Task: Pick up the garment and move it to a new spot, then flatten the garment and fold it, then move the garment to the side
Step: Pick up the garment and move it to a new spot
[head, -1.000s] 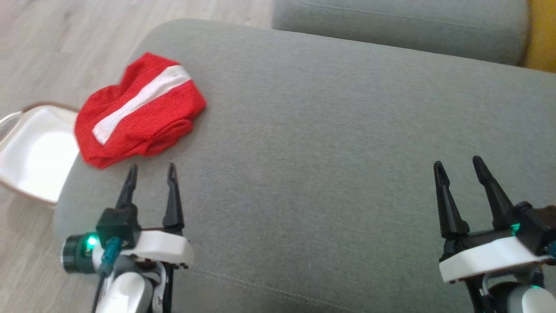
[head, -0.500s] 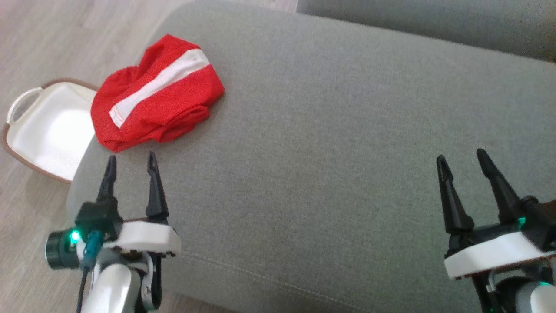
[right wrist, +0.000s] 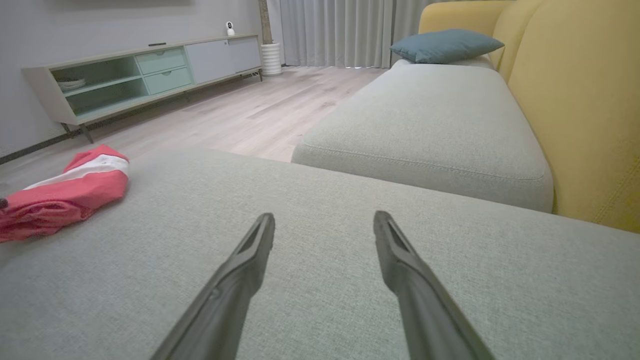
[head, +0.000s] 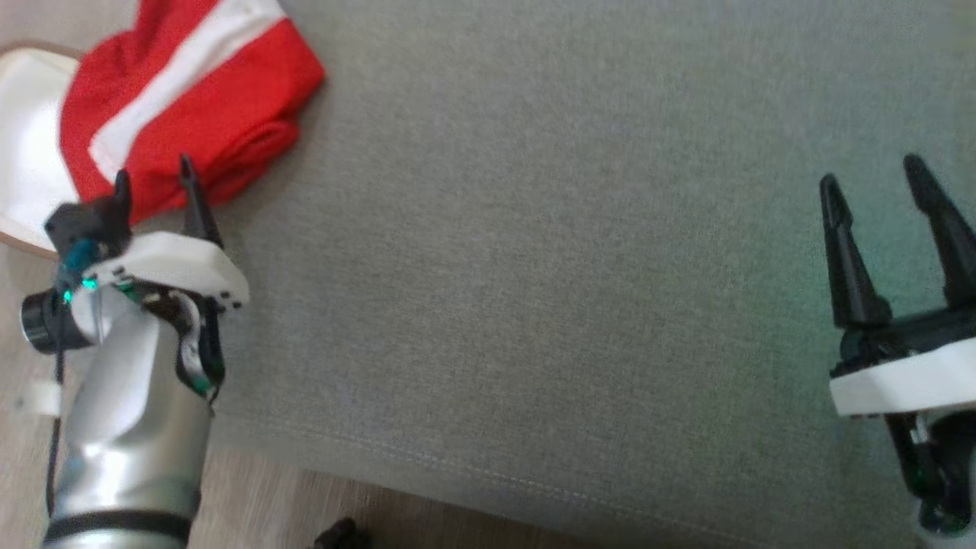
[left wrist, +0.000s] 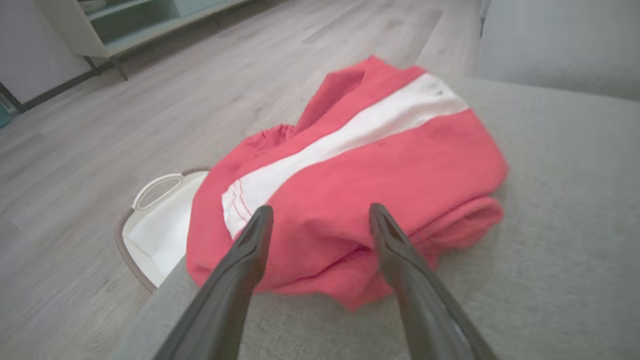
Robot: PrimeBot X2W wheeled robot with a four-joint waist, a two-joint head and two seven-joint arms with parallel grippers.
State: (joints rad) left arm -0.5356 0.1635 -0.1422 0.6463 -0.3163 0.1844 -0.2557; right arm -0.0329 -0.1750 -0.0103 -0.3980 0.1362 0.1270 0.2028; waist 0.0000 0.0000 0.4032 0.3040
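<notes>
Grey sofa cushion (head: 534, 267) fills the scene, broad and plain, with a stitched seam running along its near edge and pale wood floor (right wrist: 240, 110) beyond. Up at the far left corner sits the garment (head: 191, 99), red with a wide white stripe across it, bunched into a loose heap rather than laid flat. It lies right at the cushion's left edge, and just past that edge a white basket (left wrist: 160, 225) with a loop handle sits down on the floor.

Now the left tool (head: 152, 171): fingers spread wide, nothing between them, tips pointing straight at the heap's near side. From the head view the tips overlap the red cloth's near fold, and from the left wrist view the two dark fingers frame that same fold. Whether they are touching the cloth or hanging just above it, I cannot tell.

Over to the right tool (head: 870, 172): also spread wide and empty, above bare grey fabric at the right of the head view, well apart from the garment.

Looking along the right arm, a second grey cushion (right wrist: 425, 115) sits beyond the first, with a blue pillow (right wrist: 445, 45) at its far end and a yellow backrest (right wrist: 575, 100) alongside. A low sideboard (right wrist: 140, 75) stands against the far wall.
</notes>
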